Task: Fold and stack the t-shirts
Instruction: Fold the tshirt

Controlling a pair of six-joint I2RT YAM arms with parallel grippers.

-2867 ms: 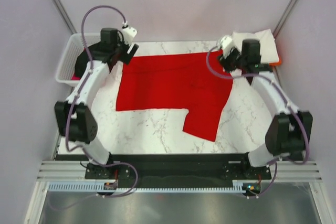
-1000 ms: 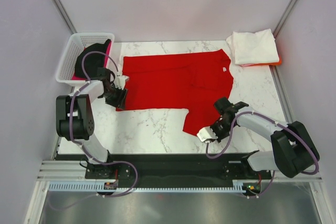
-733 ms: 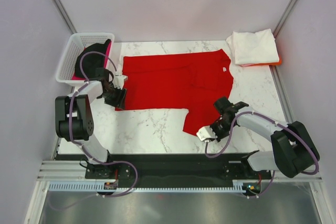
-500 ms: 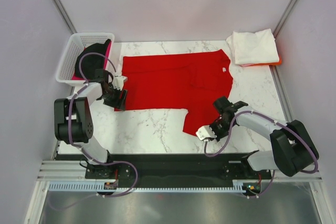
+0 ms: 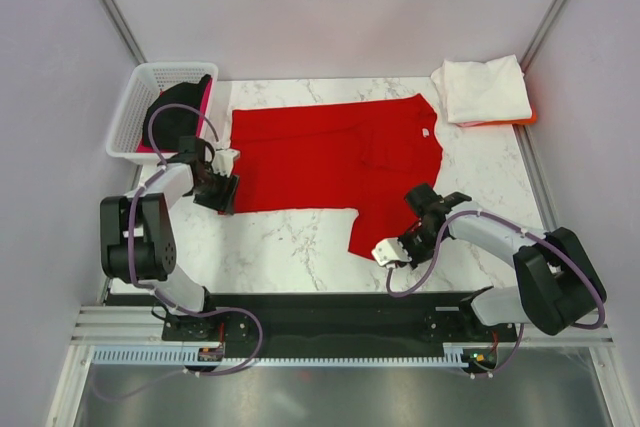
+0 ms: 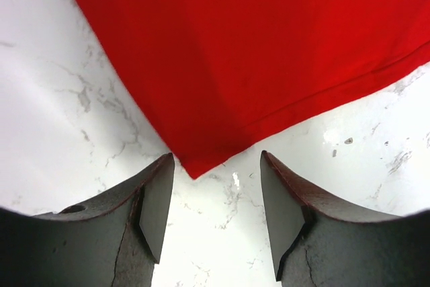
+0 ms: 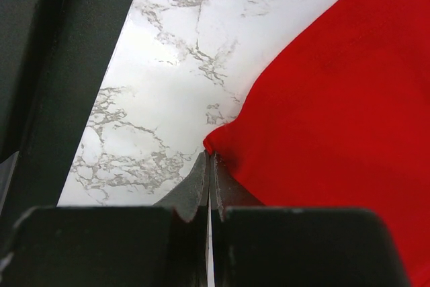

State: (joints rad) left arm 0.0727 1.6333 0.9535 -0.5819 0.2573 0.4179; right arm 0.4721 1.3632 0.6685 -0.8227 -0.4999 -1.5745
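The red t-shirt [image 5: 330,162] lies spread on the marble table [image 5: 280,247], with one flap reaching toward the near edge. At its near left corner [image 6: 196,169] my left gripper [image 5: 220,193] [image 6: 216,160] is low over the table and open. That corner's tip lies just between the fingertips, not pinched. My right gripper [image 5: 390,250] [image 7: 210,156] is shut on the red t-shirt's near right corner, which bunches at the tips. A folded white t-shirt [image 5: 483,89] rests on an orange one [image 5: 505,122] at the far right.
A white lattice basket [image 5: 128,122] at the far left holds a black t-shirt [image 5: 172,115] and a pink one [image 5: 207,99]. The table's black near edge [image 7: 60,65] runs close beside the right gripper.
The left gripper has come down to the shirt's left corner, still open. The right gripper has come down toward the near edge and shut on the shirt's right corner.
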